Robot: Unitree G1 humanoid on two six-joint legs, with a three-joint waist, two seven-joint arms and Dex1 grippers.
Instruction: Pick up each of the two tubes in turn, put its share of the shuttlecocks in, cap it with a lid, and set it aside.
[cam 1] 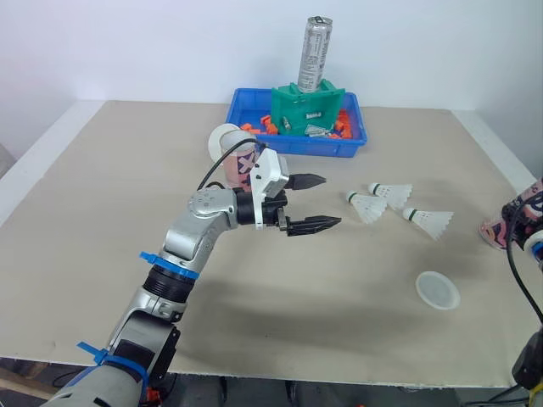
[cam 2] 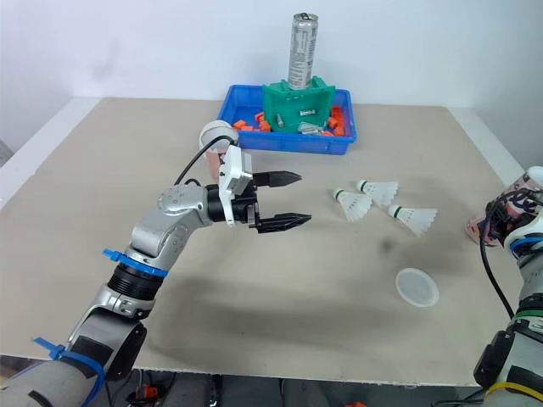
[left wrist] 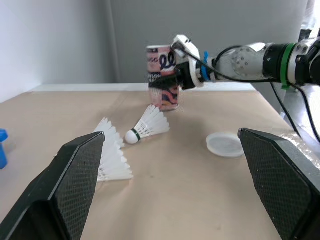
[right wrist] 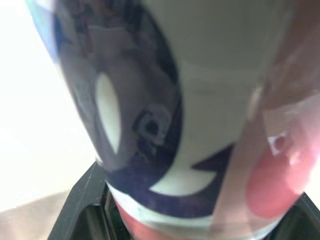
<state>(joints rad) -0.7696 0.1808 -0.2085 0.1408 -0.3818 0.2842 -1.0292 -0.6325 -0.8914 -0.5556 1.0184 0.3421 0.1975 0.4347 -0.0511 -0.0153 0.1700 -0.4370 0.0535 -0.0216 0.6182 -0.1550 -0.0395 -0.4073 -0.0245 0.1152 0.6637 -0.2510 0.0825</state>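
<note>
My left gripper hovers open and empty over the middle of the table. Just behind it stands a pink patterned tube with an open top, a white lid lying on the table behind it. Three white shuttlecocks lie on the table to the right of this gripper. A loose clear lid lies nearer the front right. At the table's right edge my right gripper is opening around a second patterned tube, upright; its wall shows close up between the fingers in the right wrist view.
A blue bin of small orange and grey parts stands at the back centre. In it sits a green holder with a tall silver can. The table's right edge runs beside the second tube.
</note>
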